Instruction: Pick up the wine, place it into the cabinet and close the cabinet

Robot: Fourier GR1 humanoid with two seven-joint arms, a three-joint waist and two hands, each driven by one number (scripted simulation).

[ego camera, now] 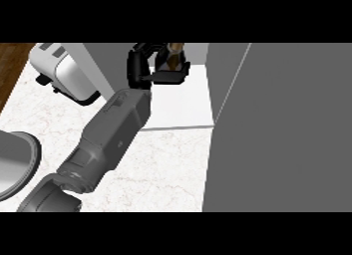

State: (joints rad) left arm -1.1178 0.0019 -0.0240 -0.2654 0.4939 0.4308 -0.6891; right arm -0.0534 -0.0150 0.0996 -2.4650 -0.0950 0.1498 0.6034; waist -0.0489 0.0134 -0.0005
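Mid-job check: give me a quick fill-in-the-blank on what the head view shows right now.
1. The left hand is curled round the ___.
2. It holds it over the white floor of the ___.
3. The grey door at the view's right stands ___.
4. The white toaster sits to the hand's ___.

Missing words: wine bottle; cabinet; open; left.

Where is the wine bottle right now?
Head view, top centre: the wine bottle is held in the robot hand at the open cabinet's white shelf, right of the toaster.
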